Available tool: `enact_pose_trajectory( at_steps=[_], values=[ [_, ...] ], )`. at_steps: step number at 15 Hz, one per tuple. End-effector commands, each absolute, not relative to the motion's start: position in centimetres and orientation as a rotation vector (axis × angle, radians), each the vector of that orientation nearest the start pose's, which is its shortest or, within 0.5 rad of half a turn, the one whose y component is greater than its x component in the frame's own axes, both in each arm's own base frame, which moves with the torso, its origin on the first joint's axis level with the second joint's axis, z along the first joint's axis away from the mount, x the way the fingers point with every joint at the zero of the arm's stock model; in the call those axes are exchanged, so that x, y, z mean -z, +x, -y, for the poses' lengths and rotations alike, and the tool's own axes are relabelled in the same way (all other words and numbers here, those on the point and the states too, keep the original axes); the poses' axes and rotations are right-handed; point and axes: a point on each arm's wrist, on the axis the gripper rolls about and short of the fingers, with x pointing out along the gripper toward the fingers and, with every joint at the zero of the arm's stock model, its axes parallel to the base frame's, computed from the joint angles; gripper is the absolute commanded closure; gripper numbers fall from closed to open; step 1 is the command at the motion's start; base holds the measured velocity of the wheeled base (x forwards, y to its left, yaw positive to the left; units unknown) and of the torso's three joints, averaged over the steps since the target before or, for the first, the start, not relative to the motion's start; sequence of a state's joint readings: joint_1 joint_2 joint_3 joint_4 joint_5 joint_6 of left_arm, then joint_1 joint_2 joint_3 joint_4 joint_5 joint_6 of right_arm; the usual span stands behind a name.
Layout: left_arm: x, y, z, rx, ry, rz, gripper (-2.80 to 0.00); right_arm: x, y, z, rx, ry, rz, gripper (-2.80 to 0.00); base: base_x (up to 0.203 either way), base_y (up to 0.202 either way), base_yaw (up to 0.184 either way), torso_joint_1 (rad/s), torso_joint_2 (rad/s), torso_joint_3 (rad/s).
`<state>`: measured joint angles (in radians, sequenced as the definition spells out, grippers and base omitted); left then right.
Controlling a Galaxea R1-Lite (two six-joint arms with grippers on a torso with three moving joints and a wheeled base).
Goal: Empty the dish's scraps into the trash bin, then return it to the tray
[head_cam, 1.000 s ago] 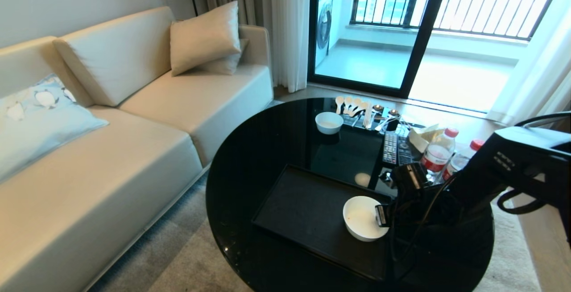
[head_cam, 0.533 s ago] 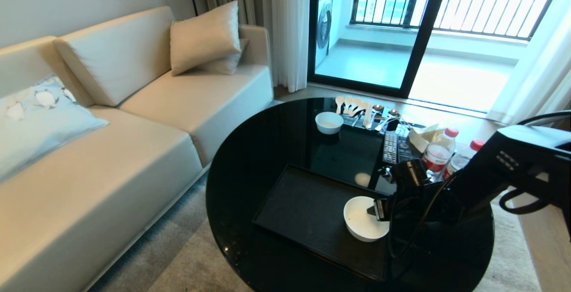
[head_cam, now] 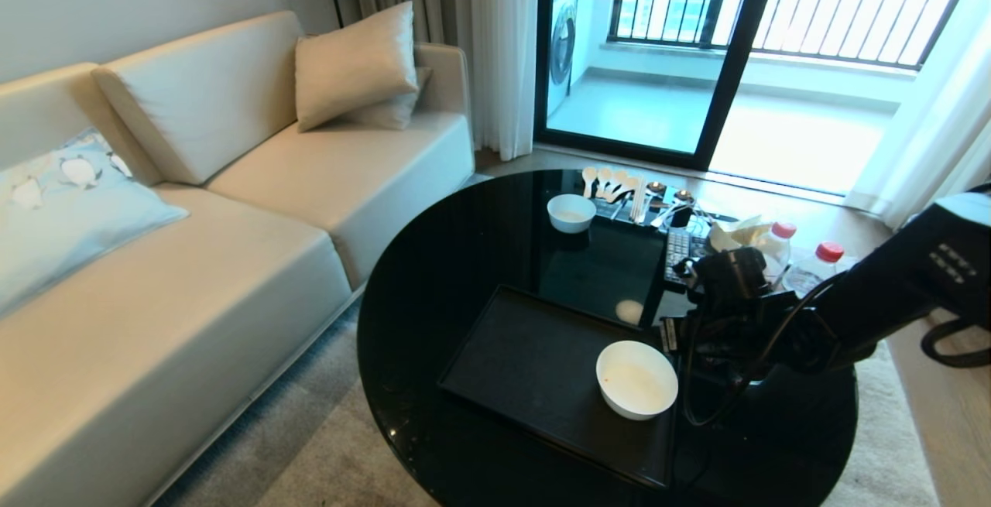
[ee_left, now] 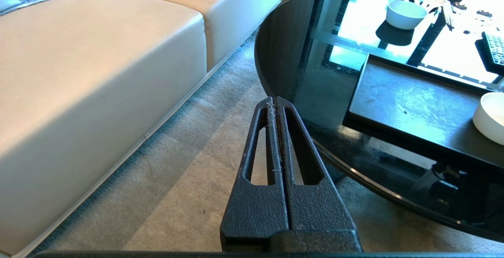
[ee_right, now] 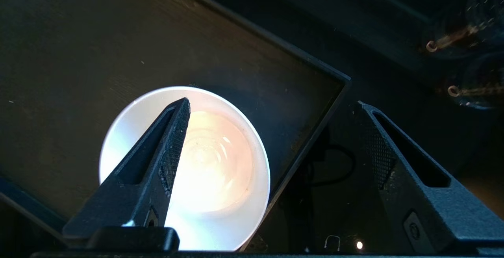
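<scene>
The white bowl [head_cam: 636, 379] sits upright in the black tray's [head_cam: 526, 368] right corner on the round worktop [head_cam: 433, 290]. The right claw [ee_right: 271, 112] hangs above it, fingers wide apart, gripping nothing. Off the worktop's edge, the left claw [ee_left: 275, 102] is pressed together.

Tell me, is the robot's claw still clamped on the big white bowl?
No, the right gripper stands wide open above the dish, which sits by itself on the tray.

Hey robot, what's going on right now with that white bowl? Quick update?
Right end effector open above bowl, gripping nothing. Left end effector shut, parked beside table. Bowl upright in tray corner, small speck visible inside. Nothing in the way.
</scene>
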<state>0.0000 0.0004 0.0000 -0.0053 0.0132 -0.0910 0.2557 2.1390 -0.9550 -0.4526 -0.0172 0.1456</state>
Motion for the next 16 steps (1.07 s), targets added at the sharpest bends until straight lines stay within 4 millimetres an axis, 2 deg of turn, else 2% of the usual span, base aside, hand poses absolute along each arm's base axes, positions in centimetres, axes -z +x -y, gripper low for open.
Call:
enact_pose_trajectory(
  at_steps=[1,4,5,11,16],
  values=[
    [-7.6,-2.3,0.0,-0.014,-0.092,0.007,0.0,-9.1,35.1,-9.0,-0.186,0.04,-0.636,-2.8,0.0,0.0,0.0,0.0,0.0,0.0],
    [-7.6,-2.3,0.0,-0.014,-0.092,0.007,0.0,-12.4,32.6,-8.4,-0.197,0.039,-0.556,-2.8,0.0,0.0,0.0,0.0,0.0,0.0],
    [-7.6,-2.3,0.0,-0.014,-0.092,0.007,0.0,-13.2,31.5,-8.1,-0.2,0.039,-0.541,0.0,0.0,0.0,0.0,0.0,0.0,0.0],
    [-7.6,-2.3,0.0,-0.014,-0.092,0.007,0.0,-16.8,22.6,-5.8,-0.193,0.048,-0.431,0.0,0.0,0.0,0.0,0.0,0.0,0.0],
    [-7.6,-2.3,0.0,-0.014,-0.092,0.007,0.0,-15.9,16.1,-3.8,-0.063,0.033,-0.364,0.0,0.0,0.0,0.0,0.0,0.0,0.0]
  ],
)
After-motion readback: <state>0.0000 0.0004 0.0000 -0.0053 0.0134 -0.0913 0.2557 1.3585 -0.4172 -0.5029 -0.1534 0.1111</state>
